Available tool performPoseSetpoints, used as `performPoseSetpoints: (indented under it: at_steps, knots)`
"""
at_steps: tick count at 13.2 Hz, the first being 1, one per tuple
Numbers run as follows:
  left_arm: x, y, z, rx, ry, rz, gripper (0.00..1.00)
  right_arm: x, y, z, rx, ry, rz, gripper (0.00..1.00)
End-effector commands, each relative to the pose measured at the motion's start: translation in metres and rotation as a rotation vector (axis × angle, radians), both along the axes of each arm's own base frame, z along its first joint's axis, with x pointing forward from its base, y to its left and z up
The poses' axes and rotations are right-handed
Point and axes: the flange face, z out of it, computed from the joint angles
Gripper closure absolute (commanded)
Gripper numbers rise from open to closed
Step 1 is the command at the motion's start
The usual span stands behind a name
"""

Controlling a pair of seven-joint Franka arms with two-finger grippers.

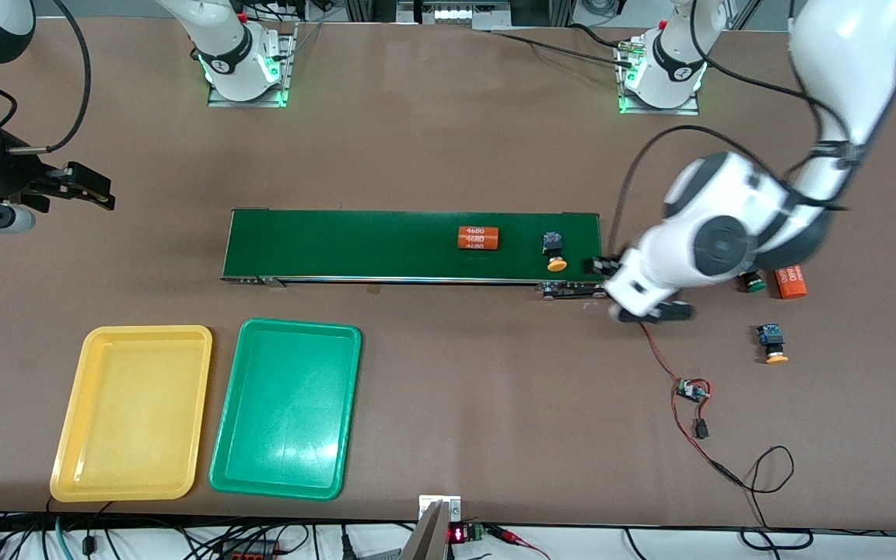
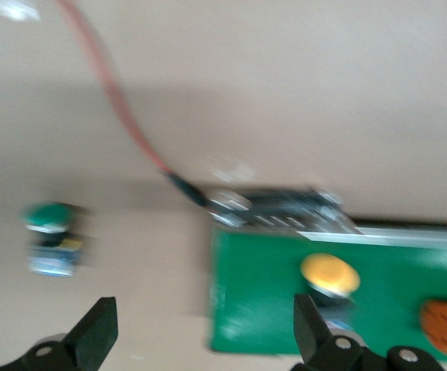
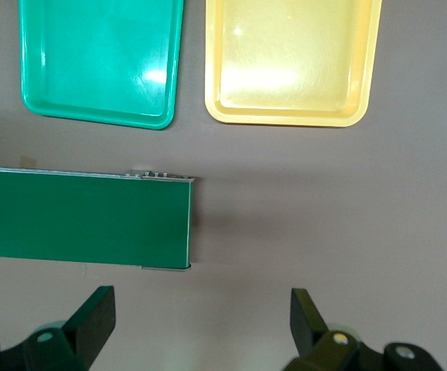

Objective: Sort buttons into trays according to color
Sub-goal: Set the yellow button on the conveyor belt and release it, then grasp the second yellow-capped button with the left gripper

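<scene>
While bending down from its base at the top of the front view, the left arm is moving its left end effector (image 1: 638, 292) well above the desk (image 1: 448, 117), just off the conveyor belt's (image 1: 386, 245) end; its fingers (image 2: 98, 332) are standing spread and gripping nothing. One yellow-capped button (image 1: 554, 253) is lying on the belt near that end, beside an orange cylinder (image 1: 478, 238) printed "4680". A green-capped button (image 1: 751, 283) is sitting on the desk, partly hidden under the arm, next to a second orange cylinder (image 1: 790, 281). Another yellow-capped button (image 1: 771, 342) is lying nearer the front camera, close to a small circuit board (image 1: 693, 390) trailing red wire. The right arm is waiting, its right end effector (image 1: 82, 189) held over bare desk past the belt's opposite end, fingers (image 3: 92, 321) spread and empty. Both trays, the yellow tray (image 1: 82, 467) and the green tray (image 1: 339, 412), are lying side by side, nearer the camera than the belt, holding no buttons.
</scene>
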Motion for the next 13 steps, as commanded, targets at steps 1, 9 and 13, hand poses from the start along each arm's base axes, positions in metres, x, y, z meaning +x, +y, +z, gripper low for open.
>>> performPoseSetpoints:
  at_steps: [1, 9, 13]
  knots:
    - [0.025, 0.081, -0.036, 0.155, 0.000, -0.051, 0.00, -0.001, -0.001, 0.001, 0.005, -0.003, -0.007, 0.00]
    - [0.060, 0.268, -0.097, 0.104, -0.077, -0.200, 0.00, -0.001, -0.001, 0.000, 0.005, -0.003, -0.004, 0.00]
    - [0.056, 0.305, -0.132, -0.017, -0.115, -0.188, 0.00, -0.001, -0.001, 0.000, 0.005, -0.003, 0.001, 0.00]
